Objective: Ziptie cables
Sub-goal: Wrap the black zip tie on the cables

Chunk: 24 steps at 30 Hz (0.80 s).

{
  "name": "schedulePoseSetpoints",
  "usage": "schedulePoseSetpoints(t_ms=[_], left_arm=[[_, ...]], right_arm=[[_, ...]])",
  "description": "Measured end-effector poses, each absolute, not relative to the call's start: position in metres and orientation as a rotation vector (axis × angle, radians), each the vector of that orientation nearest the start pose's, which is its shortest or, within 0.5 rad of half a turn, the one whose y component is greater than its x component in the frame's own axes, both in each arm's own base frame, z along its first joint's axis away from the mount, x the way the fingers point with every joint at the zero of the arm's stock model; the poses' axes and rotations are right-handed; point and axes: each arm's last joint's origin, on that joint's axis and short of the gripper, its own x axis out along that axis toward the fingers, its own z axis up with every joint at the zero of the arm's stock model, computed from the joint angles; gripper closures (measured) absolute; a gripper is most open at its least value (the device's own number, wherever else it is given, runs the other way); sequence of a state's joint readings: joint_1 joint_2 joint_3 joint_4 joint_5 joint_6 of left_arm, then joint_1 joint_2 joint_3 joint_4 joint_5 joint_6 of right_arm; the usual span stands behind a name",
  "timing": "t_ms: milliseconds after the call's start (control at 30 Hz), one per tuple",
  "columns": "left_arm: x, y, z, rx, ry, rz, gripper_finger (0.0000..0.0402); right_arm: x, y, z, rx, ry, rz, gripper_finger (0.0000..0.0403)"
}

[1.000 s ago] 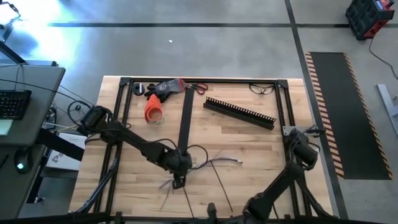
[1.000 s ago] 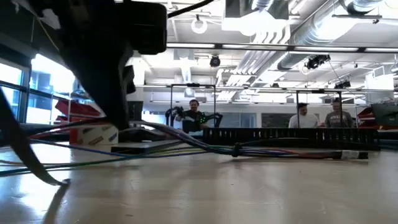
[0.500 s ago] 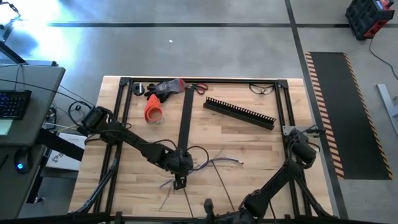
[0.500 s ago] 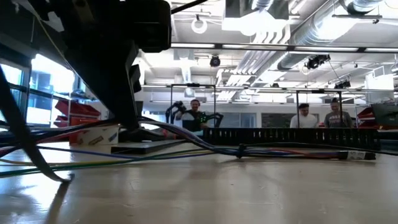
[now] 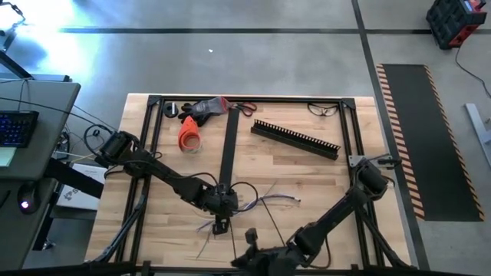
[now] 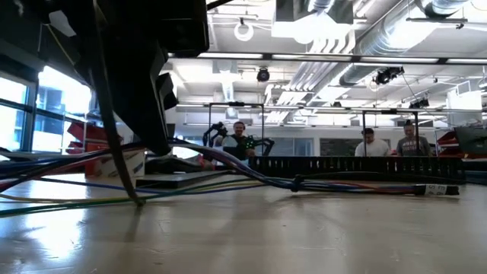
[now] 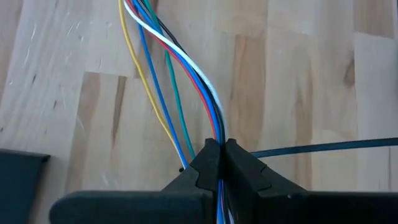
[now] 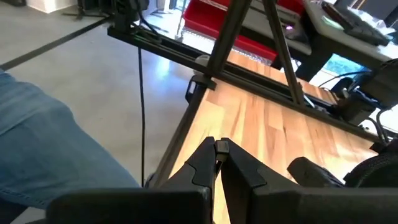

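Note:
The cables [image 5: 265,201] are a bunch of thin coloured wires, splayed on the wood at the table's middle. My left gripper [image 5: 220,224] stands over their near-left end, pointing down, shut on them [image 7: 219,144]. In the low view the wires [image 6: 228,169] run from it to a dark band [image 6: 294,183] around the bunch. My right gripper [image 5: 249,236] is shut [image 8: 216,144] just near of the left one, close to the table's near edge. A black zip tie [image 6: 114,144] hangs steeply in front of the left arm. My left gripper pinches the bunch [image 7: 214,124] between its two fingers, from above, pointing down, fingers across the wires. The held end is raised a little [image 6: 171,146]; the rest slopes down onto the table. My right gripper holds the zip tie, but the place of contact lies above the low view and the right wrist view does not show it. The tie hangs down with its lower end [image 6: 138,202] on the table.
A long black slotted channel [image 5: 295,139] lies far right, a flat black strip [image 5: 228,149] runs from the far edge toward the middle. An orange object [image 5: 189,134], scissors [image 5: 245,109] and glasses [image 5: 322,109] sit near the far edge. A black frame [image 5: 153,138] borders the table. People stand in the room behind.
My right gripper has moved from the near edge toward the left gripper, toward the table's far and left. The zip tie's upper part has risen and swung over; it now stands steep, while its lower end has stayed on the table and slid along it.

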State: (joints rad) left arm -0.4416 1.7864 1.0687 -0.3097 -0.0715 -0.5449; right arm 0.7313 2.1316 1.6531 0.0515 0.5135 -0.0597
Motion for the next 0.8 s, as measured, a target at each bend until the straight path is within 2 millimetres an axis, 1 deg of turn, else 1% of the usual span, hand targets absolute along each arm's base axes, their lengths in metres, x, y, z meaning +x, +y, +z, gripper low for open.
schedulePoseSetpoints(t_ms=[200,300,400,500,667,800], left_arm=[[0.318,-0.148,0.163,-0.223,1.046,-0.054,0.0401],[0.317,-0.151,0.164,-0.214,1.042,-0.056,0.0401],[0.314,-0.155,0.163,-0.204,1.046,-0.063,0.0401],[0.311,-0.161,0.163,-0.197,1.035,-0.071,0.0401],[0.306,-0.170,0.162,-0.145,1.002,-0.031,0.0401],[0.303,-0.174,0.162,-0.135,0.994,-0.022,0.0384]], right_arm=[[0.392,0.293,0.229,-0.281,0.380,0.287,0.0403],[0.402,0.280,0.228,-0.225,0.406,0.322,0.0403],[0.410,0.272,0.224,-0.190,0.419,0.353,0.0403],[0.415,0.267,0.218,-0.178,0.437,0.376,0.0403],[0.416,0.266,0.219,-0.172,0.435,0.389,0.0403],[0.417,0.266,0.218,-0.171,0.434,0.385,0.0403]])
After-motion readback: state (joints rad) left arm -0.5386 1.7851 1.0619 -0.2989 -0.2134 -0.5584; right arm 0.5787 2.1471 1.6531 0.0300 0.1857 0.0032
